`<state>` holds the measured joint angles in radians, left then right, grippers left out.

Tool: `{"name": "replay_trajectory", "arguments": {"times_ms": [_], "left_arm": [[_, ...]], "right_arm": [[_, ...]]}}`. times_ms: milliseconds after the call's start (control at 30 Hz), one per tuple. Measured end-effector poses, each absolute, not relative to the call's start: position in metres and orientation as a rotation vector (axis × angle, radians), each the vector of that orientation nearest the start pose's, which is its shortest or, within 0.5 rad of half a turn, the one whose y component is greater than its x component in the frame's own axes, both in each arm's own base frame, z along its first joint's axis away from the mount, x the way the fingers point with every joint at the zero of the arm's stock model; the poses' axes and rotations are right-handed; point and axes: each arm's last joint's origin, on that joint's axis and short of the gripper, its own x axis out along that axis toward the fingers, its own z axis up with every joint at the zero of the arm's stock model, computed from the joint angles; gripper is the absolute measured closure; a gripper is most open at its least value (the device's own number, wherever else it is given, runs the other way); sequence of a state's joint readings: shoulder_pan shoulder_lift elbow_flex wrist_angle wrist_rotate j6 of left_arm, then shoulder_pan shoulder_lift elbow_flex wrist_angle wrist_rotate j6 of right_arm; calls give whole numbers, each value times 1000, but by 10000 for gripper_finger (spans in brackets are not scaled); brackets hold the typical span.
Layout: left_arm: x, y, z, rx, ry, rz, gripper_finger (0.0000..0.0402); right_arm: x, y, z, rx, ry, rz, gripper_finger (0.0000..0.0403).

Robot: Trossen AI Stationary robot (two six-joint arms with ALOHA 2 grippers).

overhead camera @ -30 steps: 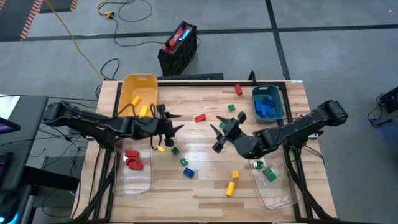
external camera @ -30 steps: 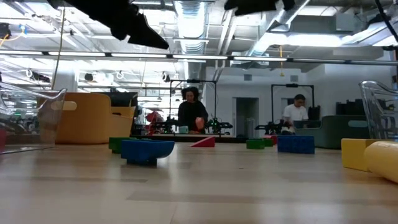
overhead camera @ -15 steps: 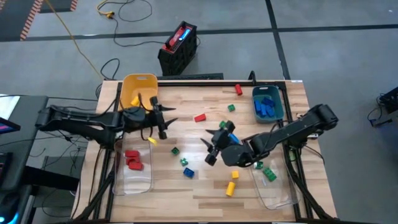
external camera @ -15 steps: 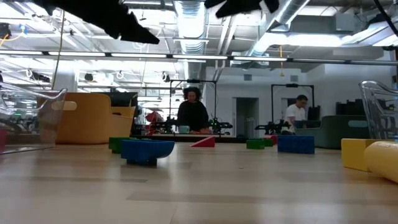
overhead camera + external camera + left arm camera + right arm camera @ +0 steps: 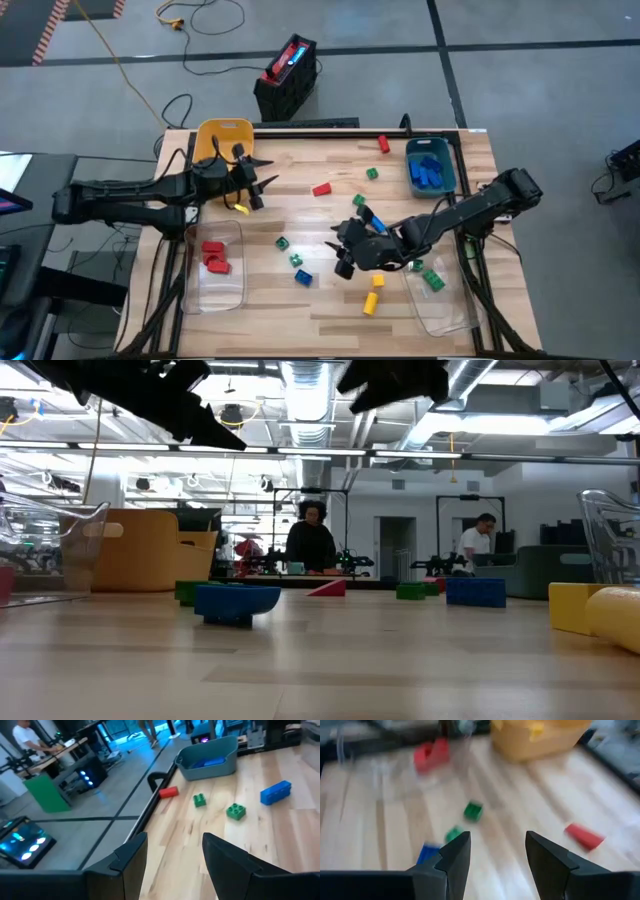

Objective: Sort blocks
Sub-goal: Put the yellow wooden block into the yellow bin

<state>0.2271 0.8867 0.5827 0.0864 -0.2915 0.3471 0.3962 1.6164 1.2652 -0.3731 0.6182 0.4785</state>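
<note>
The blocks (image 5: pixel 301 277) lie scattered over the counter (image 5: pixel 330 300): a blue and two green ones just beside the right gripper (image 5: pixel 342 257), on its side toward the clear bin (image 5: pixel 222 290) that holds red blocks; two yellow ones lie near it, toward the counter's front edge. A red block (image 5: pixel 321 189) lies between the two grippers. The right gripper hangs over mid-counter, jaws apart and empty. The left gripper (image 5: pixel 258 182) is just beside the yellow bin (image 5: pixel 213 137), fingers spread, nothing between them.
</note>
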Motion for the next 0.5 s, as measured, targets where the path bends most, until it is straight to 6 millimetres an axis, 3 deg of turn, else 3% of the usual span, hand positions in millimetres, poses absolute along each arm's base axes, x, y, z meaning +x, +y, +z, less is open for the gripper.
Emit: {"name": "replay_trajectory", "arguments": {"times_ms": [200,500], "left_arm": [[189,58,269,326,334,492,217],[188,61,267,303,352,507,217]], "right_arm": [[324,116,264,186,773,-268,193],[319,105,239,295,1131,-92,142]]}}
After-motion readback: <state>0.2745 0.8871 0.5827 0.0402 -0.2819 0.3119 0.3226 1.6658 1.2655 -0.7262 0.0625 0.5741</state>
